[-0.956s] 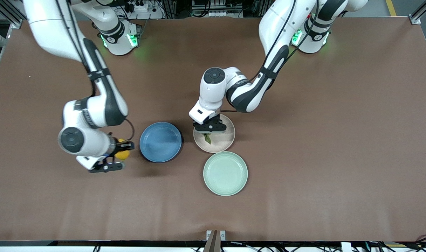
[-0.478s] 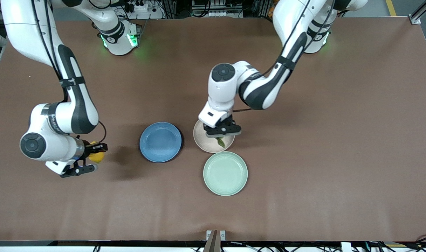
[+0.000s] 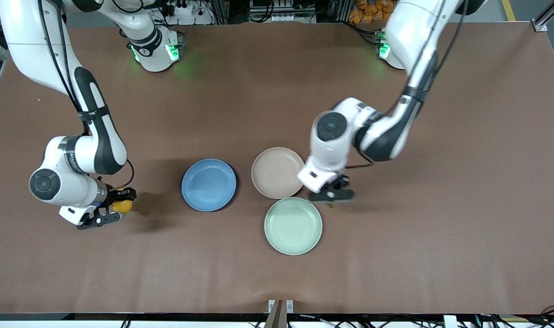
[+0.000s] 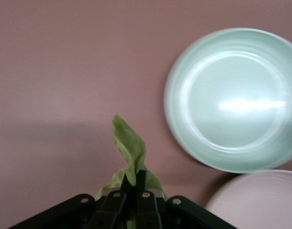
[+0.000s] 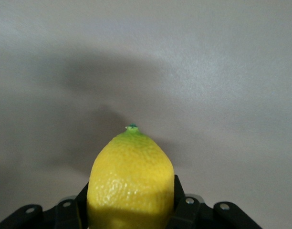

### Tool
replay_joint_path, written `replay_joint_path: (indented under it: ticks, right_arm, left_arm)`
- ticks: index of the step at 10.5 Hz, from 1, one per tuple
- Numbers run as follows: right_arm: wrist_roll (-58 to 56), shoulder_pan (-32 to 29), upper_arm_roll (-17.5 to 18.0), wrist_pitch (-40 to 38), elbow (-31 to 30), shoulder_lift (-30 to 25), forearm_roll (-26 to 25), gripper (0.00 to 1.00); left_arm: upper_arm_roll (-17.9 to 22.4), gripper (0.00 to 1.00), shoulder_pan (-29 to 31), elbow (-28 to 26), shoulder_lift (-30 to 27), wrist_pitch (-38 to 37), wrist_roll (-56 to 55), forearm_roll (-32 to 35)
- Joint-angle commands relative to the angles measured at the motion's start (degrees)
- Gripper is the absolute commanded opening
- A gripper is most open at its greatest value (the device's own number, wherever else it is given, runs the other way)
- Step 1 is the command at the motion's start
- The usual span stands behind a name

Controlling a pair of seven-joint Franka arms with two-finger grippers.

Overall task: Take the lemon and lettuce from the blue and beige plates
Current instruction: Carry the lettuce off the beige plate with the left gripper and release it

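Note:
My right gripper (image 3: 117, 207) is shut on the yellow lemon (image 3: 121, 206) and holds it low over bare table toward the right arm's end, away from the blue plate (image 3: 208, 184). The lemon fills the right wrist view (image 5: 131, 179) between the fingers. My left gripper (image 3: 332, 200) is shut on the green lettuce (image 4: 129, 145) over bare table beside the mint-green plate (image 3: 293, 225). In the front view only a scrap of lettuce (image 3: 330, 206) shows under the gripper. The beige plate (image 3: 277, 172) and the blue plate are bare.
The mint-green plate, also in the left wrist view (image 4: 234, 98), lies nearer the front camera than the beige plate, whose rim shows there too (image 4: 260, 200). The brown table (image 3: 441, 205) stretches wide toward the left arm's end.
My left gripper carried the lettuce off the beige plate toward the left arm's end, now beside the mint-green plate. My right gripper moved the lemon away from the blue plate, then settled slightly lower.

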Motion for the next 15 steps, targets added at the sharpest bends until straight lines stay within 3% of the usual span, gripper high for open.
replay_joint_path:
  ticks: [1,2,4,5,6,9,10,11,12,15]
  right_arm:
    - [-2.2,-1.7,0.8,8.1,-5.8,-0.9,-1.0,0.16]
    - [-2.6,-1.7,0.8,12.6,-8.2,-0.9,-1.0,0.16]
    - [-3.0,-2.3,0.8,14.1,-8.7,-0.4,-1.0,0.16]
    - [-3.1,-2.4,0.8,14.6,-8.8,-0.2,-1.0,0.16]
    - [-3.1,-2.3,0.8,14.6,-8.8,-0.2,-1.0,0.16]
    - [-4.5,-2.7,0.9,15.2,-8.8,0.2,-1.0,0.17]
    - [-4.5,-2.7,0.9,15.2,-8.8,0.3,-1.0,0.24]
    - [-4.3,-2.7,0.9,15.2,-8.8,0.3,-0.9,0.82]
    - [-4.1,-2.8,0.9,15.1,-8.8,0.3,-0.8,1.0]
    - [-3.8,-2.7,1.0,11.7,-7.6,-0.4,-0.1,1.0]
  left_arm:
    - [-0.7,0.0,5.5,-1.2,-2.5,-2.8,11.0,-1.8]
    - [-0.7,0.0,8.1,-1.2,-2.5,-3.1,14.9,-1.8]
    - [-0.7,0.0,12.8,-1.3,-2.5,-4.4,22.0,-3.3]
    - [-0.7,0.68,15.4,-1.3,-2.5,-5.6,25.6,-5.4]
    - [-0.6,1.0,16.5,-1.5,-2.7,-6.2,27.5,-5.9]
    - [-2.2,1.0,19.6,-3.2,-5.5,-8.3,27.6,-7.8]
    - [-2.3,1.0,19.7,-6.0,-7.9,-8.7,27.1,-9.9]
    - [-2.3,1.0,20.0,-9.8,-10.7,-8.7,27.0,-11.7]
    - [-2.4,1.0,21.0,-12.3,-13.0,-8.7,26.9,-12.7]
    - [-2.5,1.0,21.5,-19.5,-20.2,-7.7,26.7,-13.9]
